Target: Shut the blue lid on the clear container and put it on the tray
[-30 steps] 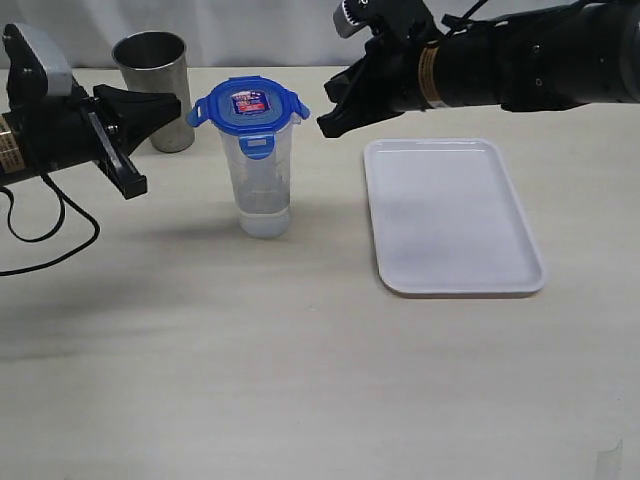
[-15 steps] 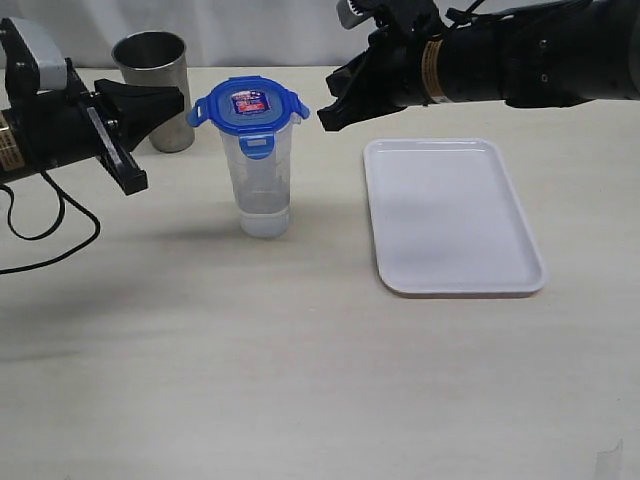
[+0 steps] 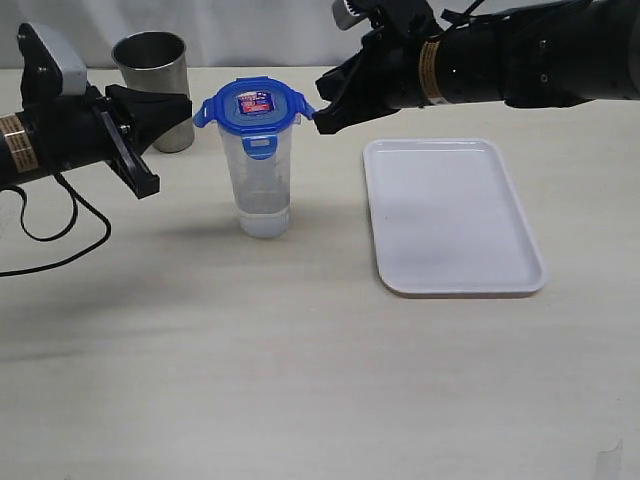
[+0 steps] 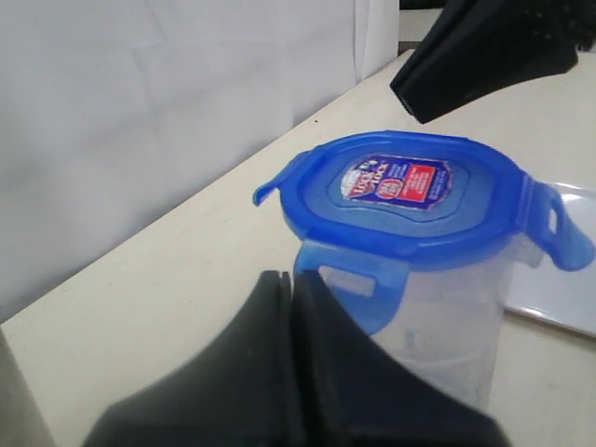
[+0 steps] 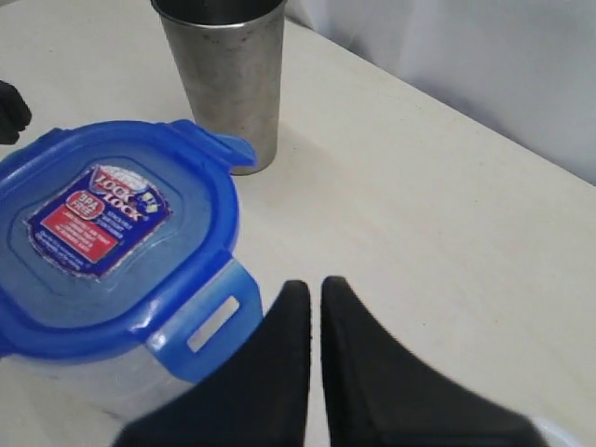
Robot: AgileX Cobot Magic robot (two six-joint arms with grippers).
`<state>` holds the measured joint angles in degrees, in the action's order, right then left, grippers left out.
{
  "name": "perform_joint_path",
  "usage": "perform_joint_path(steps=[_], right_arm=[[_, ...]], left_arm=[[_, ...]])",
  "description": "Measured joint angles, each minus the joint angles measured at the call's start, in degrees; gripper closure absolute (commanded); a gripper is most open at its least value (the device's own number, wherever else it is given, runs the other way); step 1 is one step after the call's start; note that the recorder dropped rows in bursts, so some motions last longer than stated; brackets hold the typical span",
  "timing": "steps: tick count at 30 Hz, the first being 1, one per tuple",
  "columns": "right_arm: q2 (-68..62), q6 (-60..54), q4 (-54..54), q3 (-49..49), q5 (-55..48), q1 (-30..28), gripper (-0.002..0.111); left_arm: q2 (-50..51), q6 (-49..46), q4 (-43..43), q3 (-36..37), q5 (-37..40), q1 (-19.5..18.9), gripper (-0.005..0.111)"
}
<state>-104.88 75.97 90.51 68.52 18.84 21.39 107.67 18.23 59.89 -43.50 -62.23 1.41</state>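
The clear container point(image 3: 264, 190) stands upright on the table, left of the white tray point(image 3: 455, 215). The blue lid point(image 3: 255, 104) sits on its rim with the side flaps sticking out. My left gripper point(image 3: 186, 108) is shut and empty, its tip just left of the lid's left flap. My right gripper point(image 3: 321, 120) is shut and empty, its tip at the lid's right flap. In the left wrist view the gripper point(image 4: 289, 279) is close beside a flap of the lid point(image 4: 410, 191). The right wrist view has the gripper point(image 5: 315, 285) next to a flap of the lid point(image 5: 102, 233).
A dull steel cup point(image 3: 155, 60) stands behind my left gripper, close to the container, and shows in the right wrist view as the steel cup point(image 5: 228, 74). A black cable point(image 3: 60, 240) loops on the table at the left. A pale wall runs behind the table.
My left gripper has moved right, closer to the lid's left flap. My right gripper has moved left to the right flap. The container has not moved.
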Motion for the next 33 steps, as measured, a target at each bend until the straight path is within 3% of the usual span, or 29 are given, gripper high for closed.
perform_joint_path(steps=[6, 16, 26, 33], right_arm=[[0.0, -0.6, 0.1, 0.0, 0.3, 0.0, 0.104], [-5.2, -19.9, -9.1, 1.6, -5.3, 0.0, 0.104], [-5.8, -26.1, -10.1, 2.0, -4.6, 0.0, 0.104], [-5.8, -45.9, -25.7, 2.0, -3.1, 0.0, 0.104]], left_arm=[[0.0, -0.1, -0.3, 0.0, 0.0, 0.1, 0.107], [0.0, 0.0, 3.6, 0.0, 1.7, 0.2, 0.107], [0.0, 0.5, 7.7, 0.0, 3.0, 0.5, 0.107], [0.0, 1.0, 7.8, 0.0, 2.0, 0.5, 0.107]])
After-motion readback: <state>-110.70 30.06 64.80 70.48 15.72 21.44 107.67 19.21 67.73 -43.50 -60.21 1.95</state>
